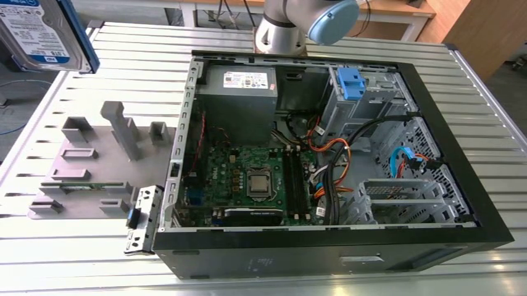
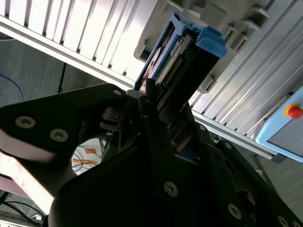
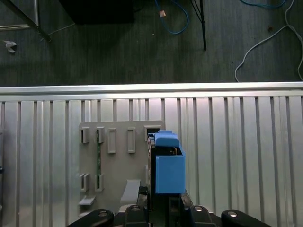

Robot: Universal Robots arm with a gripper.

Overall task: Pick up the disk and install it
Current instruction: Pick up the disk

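Exterior view, leftmost: the disk [image 1: 37, 34] hangs high and close to the lens, label facing out and a blue rail [image 1: 86, 38] on its case-ward edge. It is well left of the case [image 1: 329, 243]. Below it the grey fixture [image 1: 86, 165] lies on the slatted table [image 1: 482, 117], just beside the case's left wall, with no strip of bare slats between them. Bare slats run along the fixture's near side.

Behind the case's far wall the arm [image 1: 280, 31] stands as an upright grey column topped by a blue-capped joint. The case lies open upward, walled on all four sides. The power supply [image 1: 239, 86] fills its far-left corner and the board [image 1: 247, 179] lies nearer. Orange and black cables [image 1: 334, 151] cross the middle. A metal cage [image 1: 374, 92] with a blue clip [image 1: 350, 83] sits at its far right.

In the second wrist view the gripper [image 2: 163, 106] is clamped on the disk [image 2: 182, 54], black fingers [image 2: 150, 101] pressed on its faces, connector end pointing away.

In the first wrist view the disk [image 3: 168, 165] juts edge-on from the gripper [image 3: 161, 213], over the fixture's [image 3: 113, 156] rim. Free slats spread around it, and the table's edge and the floor [image 3: 118, 47] lie beyond.
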